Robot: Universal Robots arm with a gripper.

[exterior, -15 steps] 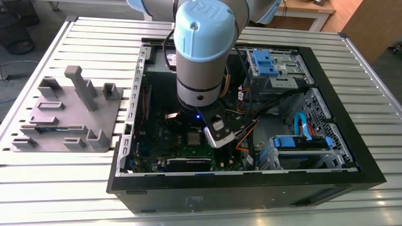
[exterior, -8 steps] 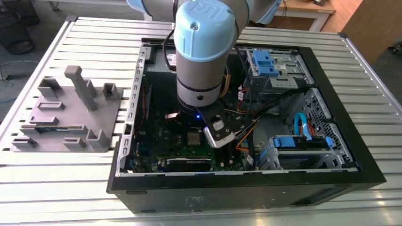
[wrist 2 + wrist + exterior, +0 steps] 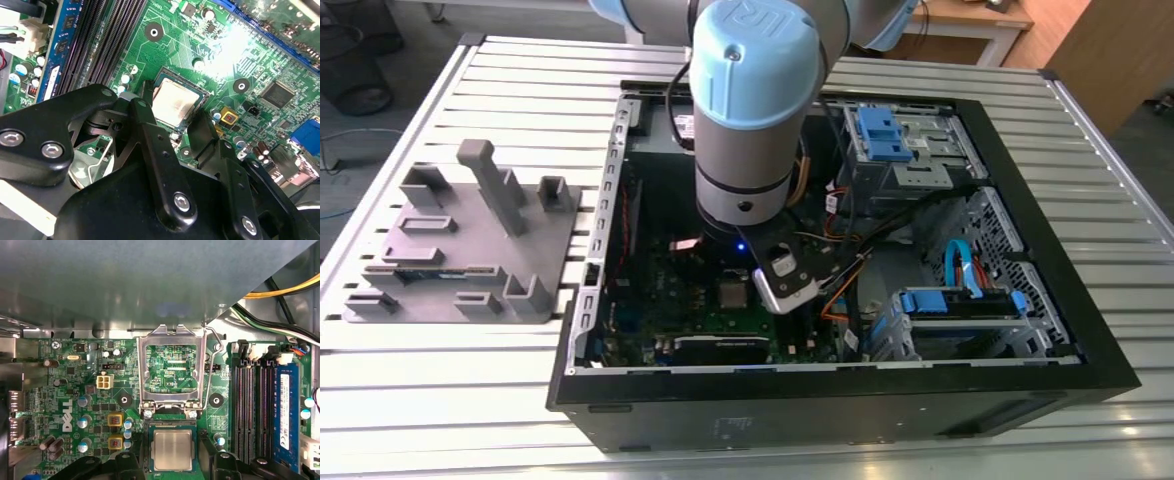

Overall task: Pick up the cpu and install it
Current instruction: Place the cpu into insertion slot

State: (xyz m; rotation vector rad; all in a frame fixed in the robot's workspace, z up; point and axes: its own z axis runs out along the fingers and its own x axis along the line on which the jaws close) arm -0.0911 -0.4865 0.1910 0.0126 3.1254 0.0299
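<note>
In the exterior view, a slatted metal desk point(image 3: 440, 400) carries an open black computer case point(image 3: 1107, 375). A grey plastic fixture point(image 3: 454, 250) of blocks and posts sits at the exterior view's left. The pale blue and silver robot arm point(image 3: 747, 100) reaches down into the case and blocks much of the green motherboard point(image 3: 680, 300). The cpu point(image 3: 734, 293) shows as a small silvery square at frame centre. Blue drive latches point(image 3: 887, 135) sit at the upper right, with orange and black cables point(image 3: 841, 290) beside the arm.

In the second wrist view, the matte black gripper point(image 3: 173, 104) is part open, with one finger point(image 3: 202, 130) on either side of the cpu point(image 3: 172, 102). The cpu lies flat in its socket, its brushed top glinting. Dark ribbed memory slots point(image 3: 100, 45) run beside it.

In the first wrist view, the cpu point(image 3: 172, 450) rests in the socket, with clear gaps to both fingers. The hollow silver load frame point(image 3: 172, 331) stands flipped open next to it, and a thin wire lever point(image 3: 209, 370) runs along one side of the frame. Yellow and black cables point(image 3: 290, 290) cross one corner.
</note>
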